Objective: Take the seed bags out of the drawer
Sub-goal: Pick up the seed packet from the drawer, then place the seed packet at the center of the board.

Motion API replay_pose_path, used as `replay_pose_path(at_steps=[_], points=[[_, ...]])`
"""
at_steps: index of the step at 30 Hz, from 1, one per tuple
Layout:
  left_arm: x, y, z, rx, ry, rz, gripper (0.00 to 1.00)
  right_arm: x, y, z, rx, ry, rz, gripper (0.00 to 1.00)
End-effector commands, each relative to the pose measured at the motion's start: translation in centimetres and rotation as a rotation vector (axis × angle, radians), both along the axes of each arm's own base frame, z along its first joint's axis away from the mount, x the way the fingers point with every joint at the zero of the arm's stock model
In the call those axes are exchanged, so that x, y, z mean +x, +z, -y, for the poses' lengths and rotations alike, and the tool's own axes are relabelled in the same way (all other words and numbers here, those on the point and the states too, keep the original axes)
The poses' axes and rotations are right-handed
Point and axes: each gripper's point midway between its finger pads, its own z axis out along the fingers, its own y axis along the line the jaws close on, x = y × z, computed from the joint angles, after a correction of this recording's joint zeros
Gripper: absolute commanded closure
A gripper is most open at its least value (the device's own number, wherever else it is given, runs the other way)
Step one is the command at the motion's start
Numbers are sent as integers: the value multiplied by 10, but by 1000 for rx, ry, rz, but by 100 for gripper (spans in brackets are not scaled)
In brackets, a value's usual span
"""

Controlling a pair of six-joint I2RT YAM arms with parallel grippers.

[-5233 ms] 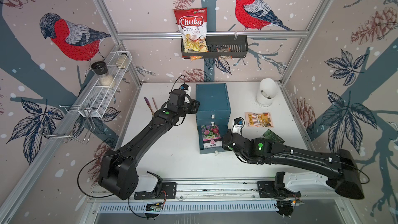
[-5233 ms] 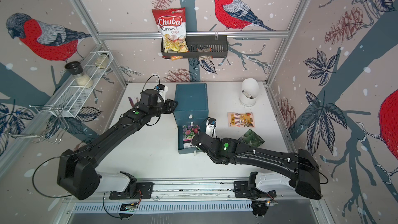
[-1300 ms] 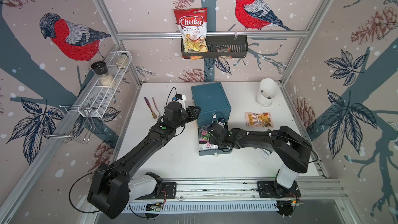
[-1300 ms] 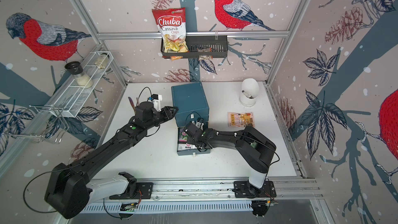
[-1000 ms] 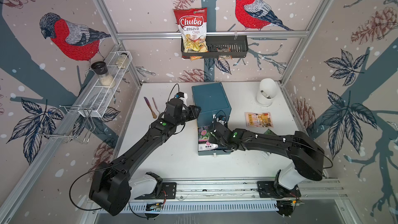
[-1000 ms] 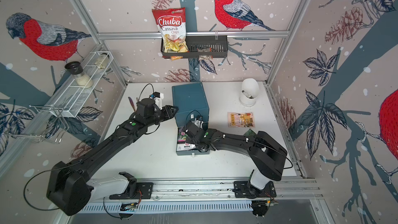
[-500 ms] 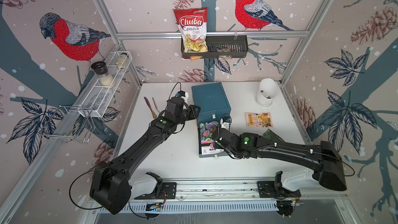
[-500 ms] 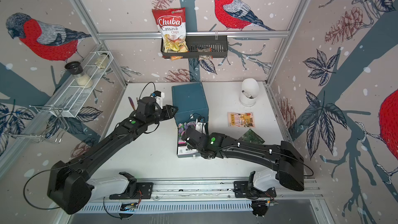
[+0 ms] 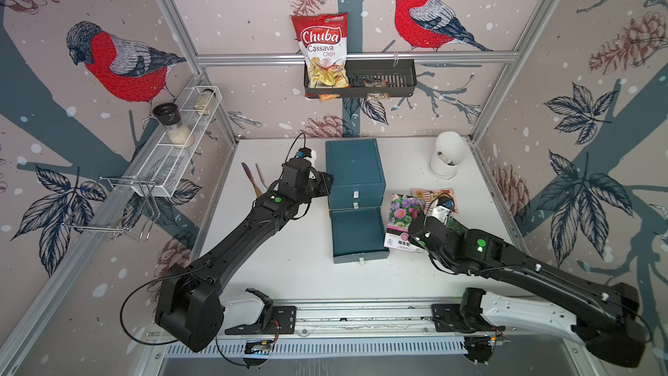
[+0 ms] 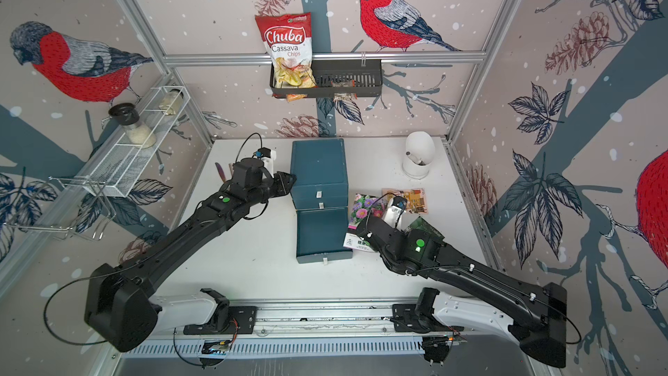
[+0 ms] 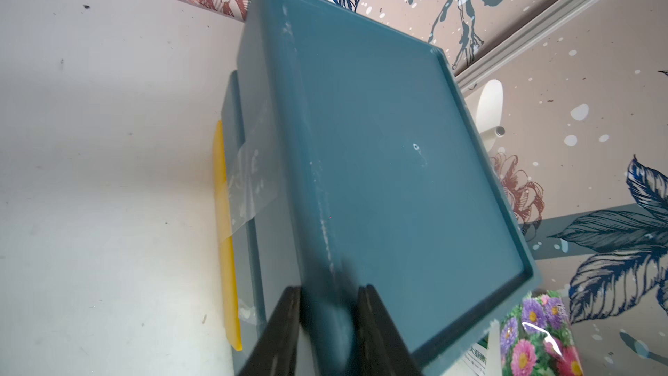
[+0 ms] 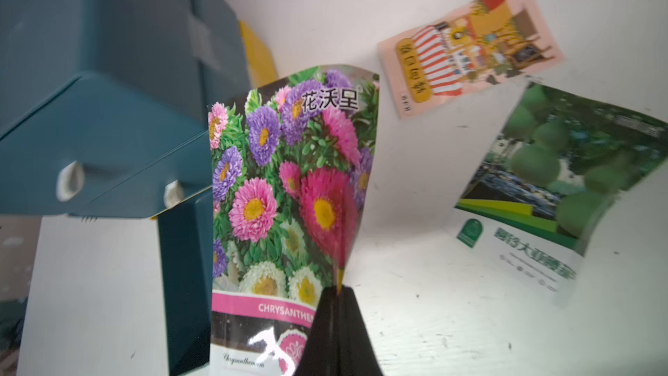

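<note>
Enclosure walls [image 9: 231,12] papered pale pink: red-breasted bullfinches [image 9: 419,12], pinecones, dark-blue leaves, teal branches. Aluminium frame bars [image 9: 253,58] at corners and across back wall. Matte white tabletop [image 9: 282,269], lightly scuffed. Black slotted basket [image 9: 397,74] on back bar; white wire shelf [image 9: 170,164] on side wall. Light even, shadows soft.

Our left arm [image 9: 249,233] reaches forward in a long diagonal, elbow low and wrist level. Our left gripper [image 11: 329,292] has its black jaws a narrow way apart, astride the top edge of the dark teal plastic drawer cabinet [image 11: 379,157]; we cannot tell whether they pinch it. Our right arm [image 9: 524,265] lies low, stretched toward the middle. Our right gripper [image 12: 338,292] is clamped tight on the lower edge of the glossy pink-and-purple flower seed packet [image 12: 289,182].
</note>
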Motion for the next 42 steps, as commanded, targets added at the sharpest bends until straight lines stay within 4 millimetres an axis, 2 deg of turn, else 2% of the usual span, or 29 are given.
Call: replay_pose_path(at_steps=[1,4,10,13,17,19,22,27,31,35,39,42], points=[[-24,-51,-23,173,9,-175,75,-5,-19,36,-60,-92,-59,100],[-25,-50,-22,173,1,-173,75,-6,-41,49,-94,-111,-118,100],[-28,-40,-10,99,-35,-166,70,-9,-92,37,-81,-51,-226,100],[-30,-40,-8,81,-42,-174,68,-13,-117,37,-94,-50,-294,100],[-31,-38,-6,66,-48,-176,67,-20,-143,56,-130,-111,-380,100],[-31,-36,-6,59,-47,-173,66,-21,-150,68,-133,-148,-406,100],[-31,-33,-5,52,-48,-169,66,-22,-152,86,-119,-214,-414,100],[-32,-34,-3,41,-52,-176,65,-16,-141,112,-70,-305,-358,100],[-32,-34,-2,29,-54,-178,65,-3,-122,93,16,-219,-302,100],[-31,-31,-1,15,-53,-173,64,1,-110,74,-24,-154,-286,100],[-31,-30,0,11,-50,-174,64,6,-117,57,-32,-121,-312,100],[-32,-31,-1,15,-51,-177,64,11,-125,56,-46,-129,-329,100]])
